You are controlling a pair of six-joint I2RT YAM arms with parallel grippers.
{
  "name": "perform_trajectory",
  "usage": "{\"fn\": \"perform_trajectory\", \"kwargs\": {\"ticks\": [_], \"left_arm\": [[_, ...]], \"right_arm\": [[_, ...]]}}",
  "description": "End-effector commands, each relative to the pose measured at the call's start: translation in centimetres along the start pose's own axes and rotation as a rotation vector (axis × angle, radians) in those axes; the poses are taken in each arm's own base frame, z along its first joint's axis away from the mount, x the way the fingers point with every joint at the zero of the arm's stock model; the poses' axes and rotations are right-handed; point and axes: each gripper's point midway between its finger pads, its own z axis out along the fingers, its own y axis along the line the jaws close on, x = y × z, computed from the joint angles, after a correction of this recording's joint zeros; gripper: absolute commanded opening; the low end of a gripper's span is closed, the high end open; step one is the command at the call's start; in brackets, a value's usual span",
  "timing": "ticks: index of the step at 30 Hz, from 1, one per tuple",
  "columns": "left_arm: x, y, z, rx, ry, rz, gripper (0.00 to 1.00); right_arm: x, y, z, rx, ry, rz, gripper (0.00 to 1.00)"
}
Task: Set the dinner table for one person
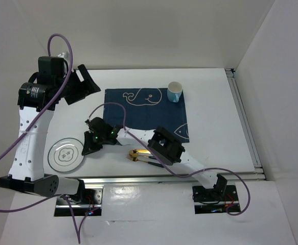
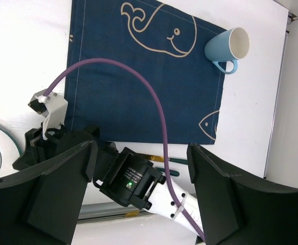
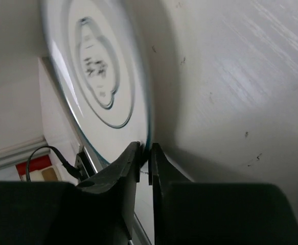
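Observation:
A white plate (image 1: 65,153) with a blue rim and a small drawing lies on the white dinner table (image 1: 215,132) near its front left edge. My right gripper (image 1: 88,147) reaches across to it. In the right wrist view the right gripper (image 3: 144,153) is shut on the right rim of the plate (image 3: 97,71). My left gripper (image 1: 85,81) is raised over the far left of the table. It is open and empty, as the left wrist view shows (image 2: 140,153). A light blue cup (image 1: 175,92) stands on the far right corner of the navy whale-print placemat (image 1: 149,112).
Gold cutlery (image 1: 137,155) with dark green handles lies by the near edge, partly under my right arm. Silver rails run along the right edge (image 1: 246,122) and the near edge (image 1: 164,177). The cup (image 2: 228,46) and placemat (image 2: 138,76) also show in the left wrist view.

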Motion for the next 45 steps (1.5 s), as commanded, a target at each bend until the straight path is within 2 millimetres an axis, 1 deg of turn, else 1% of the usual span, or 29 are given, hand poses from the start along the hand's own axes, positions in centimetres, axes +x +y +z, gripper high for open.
{"fn": "perform_trajectory", "kwargs": {"ticks": [1,2,3,4,6,7,9,10,12,14,16,17,18,19,20,21,22,23,24,25,28,29,30,31,33,35,36,40,45], "left_arm": [[-0.8,-0.7,-1.2,0.033,-0.045,0.04,0.89],[-0.8,-0.7,-1.2,0.033,-0.045,0.04,0.89],[-0.8,-0.7,-1.2,0.033,-0.045,0.04,0.89],[-0.8,-0.7,-1.2,0.033,-0.045,0.04,0.89],[-0.9,-0.8,-1.2,0.038,-0.053,0.041,0.9],[-0.9,-0.8,-1.2,0.038,-0.053,0.041,0.9],[-1.4,-1.1,-1.4,0.048,-0.069,0.044,0.9],[-1.7,-1.3,-1.4,0.051,-0.075,0.044,0.9],[-1.8,-1.4,-1.5,0.05,-0.072,0.044,0.9],[-2.2,-1.4,-1.7,0.047,-0.088,0.045,0.9],[-2.4,-1.5,-2.0,0.052,-0.096,0.046,0.9],[-2.4,-1.5,-2.0,0.052,-0.096,0.046,0.9],[-2.4,-1.5,-2.0,0.052,-0.096,0.046,0.9],[-2.4,-1.5,-2.0,0.052,-0.096,0.046,0.9],[-2.4,-1.5,-2.0,0.052,-0.096,0.046,0.9],[-2.4,-1.5,-1.6,0.047,-0.088,0.045,0.9],[-2.4,-1.5,-1.6,0.047,-0.088,0.045,0.9],[-2.4,-1.5,-1.6,0.047,-0.088,0.045,0.9],[-2.3,-1.4,-1.2,0.042,-0.08,0.044,0.9],[-2.3,-1.4,-1.2,0.042,-0.08,0.044,0.9],[-1.9,-1.1,-0.7,0.031,-0.062,0.042,0.9],[-1.8,-0.7,-0.5,0.015,-0.061,0.04,0.9],[-1.9,-0.6,-0.9,0.011,-0.076,0.05,0.9],[-1.8,-0.5,-0.6,0.008,-0.072,0.05,0.9],[-1.6,-0.1,-0.5,-0.007,-0.07,0.048,0.9],[-0.8,0.5,0.3,-0.024,-0.042,0.045,0.9],[-0.8,0.5,0.3,-0.024,-0.041,0.045,0.9],[-0.4,0.8,0.8,-0.028,-0.035,0.045,0.9],[0.1,1.2,1.2,-0.038,-0.018,0.034,0.9]], "right_arm": [[-1.4,0.5,-1.3,-0.009,-0.04,0.016,0.15],[-2.5,1.6,-2.6,-0.027,-0.067,0.019,0.1],[-2.3,1.6,-2.9,-0.028,-0.068,0.018,0.04],[-3.3,1.8,-3.8,-0.035,-0.088,0.019,0.01],[-4.8,3.9,-5.7,-0.082,-0.123,-0.001,0.0],[-6.2,4.6,-7.1,-0.1,-0.145,-0.003,0.0],[-7.1,5.0,-8.3,-0.118,-0.147,0.011,0.0],[-7.9,6.1,-9.6,-0.139,-0.162,0.011,0.0],[-8.5,6.2,-10.9,-0.129,-0.171,0.021,0.0],[-10.3,6.3,-13.4,-0.118,-0.213,0.022,0.0],[-10.4,4.9,-14.6,-0.073,-0.224,0.051,0.0],[-11.3,5.0,-16.5,-0.064,-0.259,0.057,0.0],[-11.6,4.8,-17.4,-0.061,-0.281,0.058,0.0],[-10.7,2.6,-17.6,-0.012,-0.274,0.089,0.0],[-11.3,1.5,-18.9,0.0,-0.297,0.104,0.0],[-11.9,2.0,-20.7,-0.007,-0.334,0.112,0.0],[-10.9,0.1,-21.1,0.025,-0.321,0.153,0.0],[-11.6,-1.3,-22.5,0.044,-0.346,0.176,0.0],[-12.1,-1.2,-24.3,0.046,-0.382,0.189,0.0],[-11.1,-3.3,-24.7,0.081,-0.371,0.221,0.0],[-11.5,-5.3,-28.1,0.107,-0.425,0.259,0.0],[-10.6,-6.9,-28.5,0.148,-0.421,0.291,0.0],[-11.0,-8.3,-29.7,0.175,-0.447,0.316,0.0],[-11.1,-8.6,-30.7,0.177,-0.464,0.322,0.0],[-10.8,-10.9,-32.4,0.21,-0.491,0.365,0.0],[-10.4,-12.8,-33.2,0.234,-0.501,0.398,0.0],[-10.8,-13.6,-34.3,0.243,-0.528,0.414,0.0],[-11.2,-15.2,-35.7,0.258,-0.55,0.436,0.0],[-11.0,-17.5,-36.1,0.27,-0.564,0.478,0.0]]}}
